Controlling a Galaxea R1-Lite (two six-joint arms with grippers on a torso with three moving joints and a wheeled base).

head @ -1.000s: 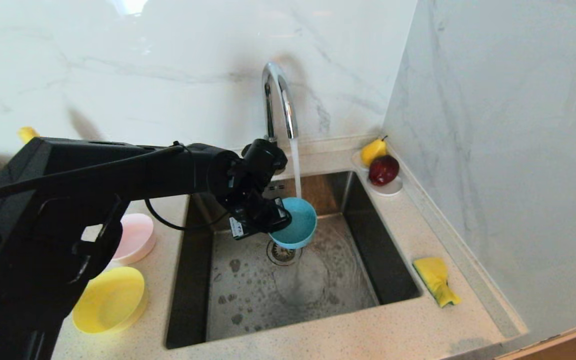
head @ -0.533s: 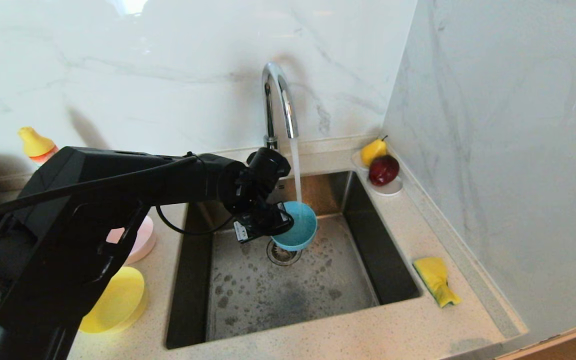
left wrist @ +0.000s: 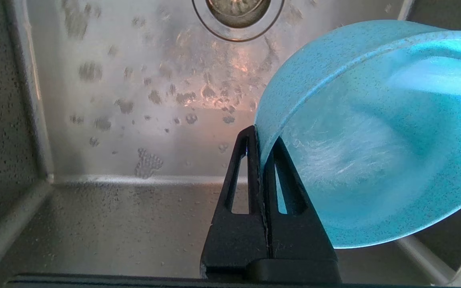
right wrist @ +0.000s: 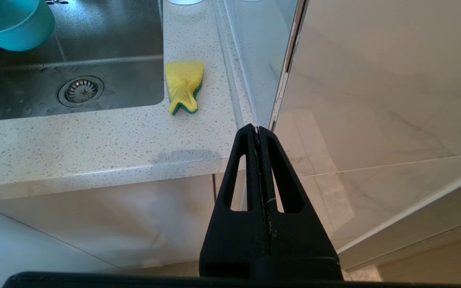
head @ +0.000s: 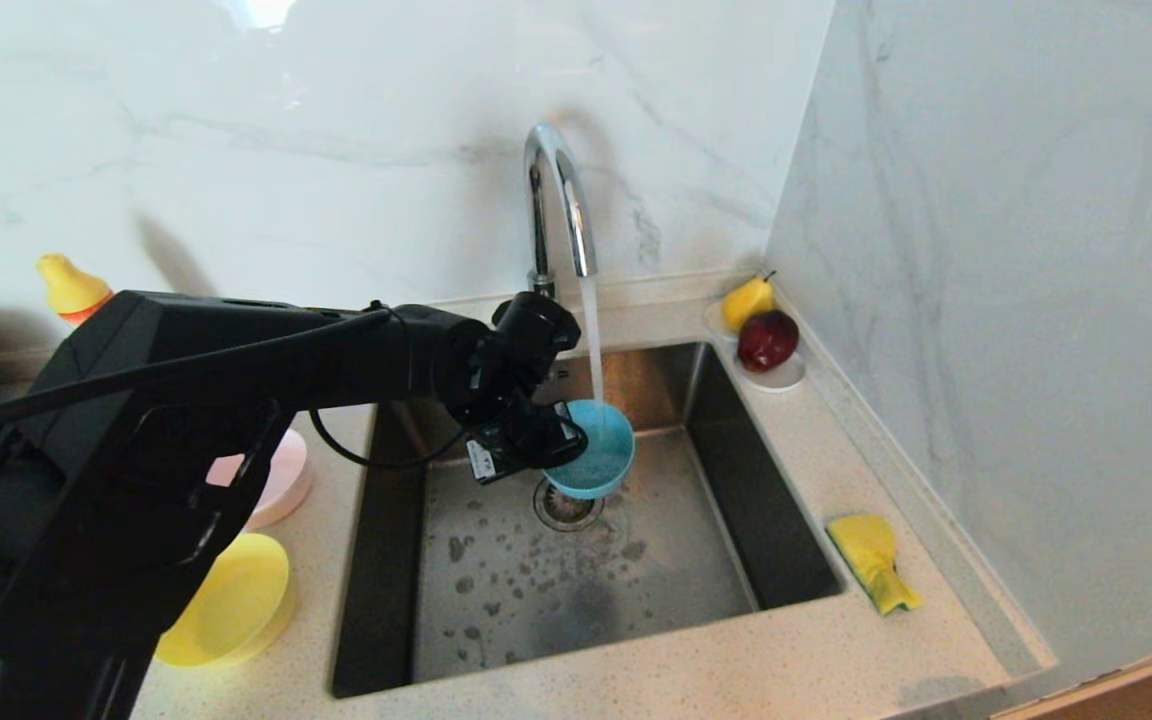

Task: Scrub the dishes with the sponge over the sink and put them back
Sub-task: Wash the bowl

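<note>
Jaws of my left gripper (left wrist: 261, 138) are pinched tight on the rim of the small round light blue plastic bowl (head: 594, 452), holding it tilted over the square brushed-steel sink (head: 586, 560). Water from the curved chrome tap (head: 558, 200) runs into the bowl, just above the round drain strainer (head: 566, 505). My right gripper (right wrist: 257, 132) hangs off the desk's edge, jaws closed on nothing. On the speckled desk (head: 696, 670), the yellow sponge with a green side (head: 871, 560) lies right of the sink; the pink bowl (head: 281, 480) and yellow bowl (head: 231, 600) sit left.
</note>
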